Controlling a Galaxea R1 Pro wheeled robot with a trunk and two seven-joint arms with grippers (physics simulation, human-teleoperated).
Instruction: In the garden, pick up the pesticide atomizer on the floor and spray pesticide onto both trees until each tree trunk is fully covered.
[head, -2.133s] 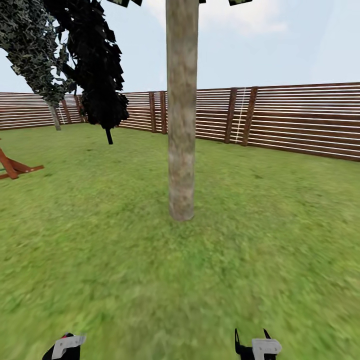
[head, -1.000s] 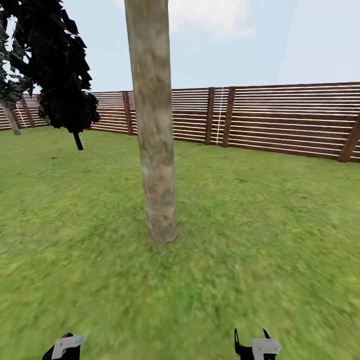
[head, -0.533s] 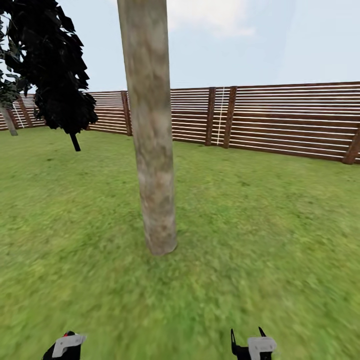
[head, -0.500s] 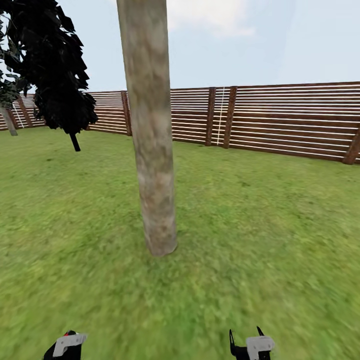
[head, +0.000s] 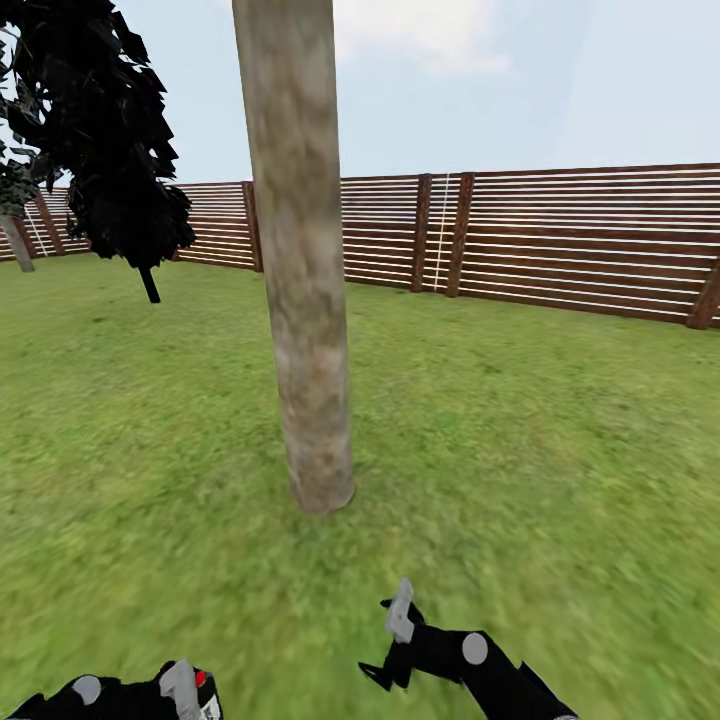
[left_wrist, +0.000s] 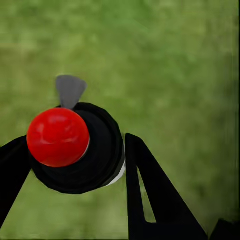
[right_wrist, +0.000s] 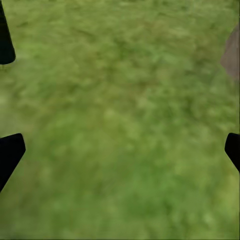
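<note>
**Garden enclosure, daylight**

Lawn (head: 560, 440): blurry green grass, covering the whole ground up to the boundary. Fence (head: 580, 240): brown horizontal wooden slats between darker upright posts, running across the far side and angling back at the left. Narrow black-foliaged tree (head: 110, 140): thin dark stem, standing near the fence at the left. Sky (head: 560, 90): pale blue with soft white cloud. Light even, without sharp shadows.
</note>
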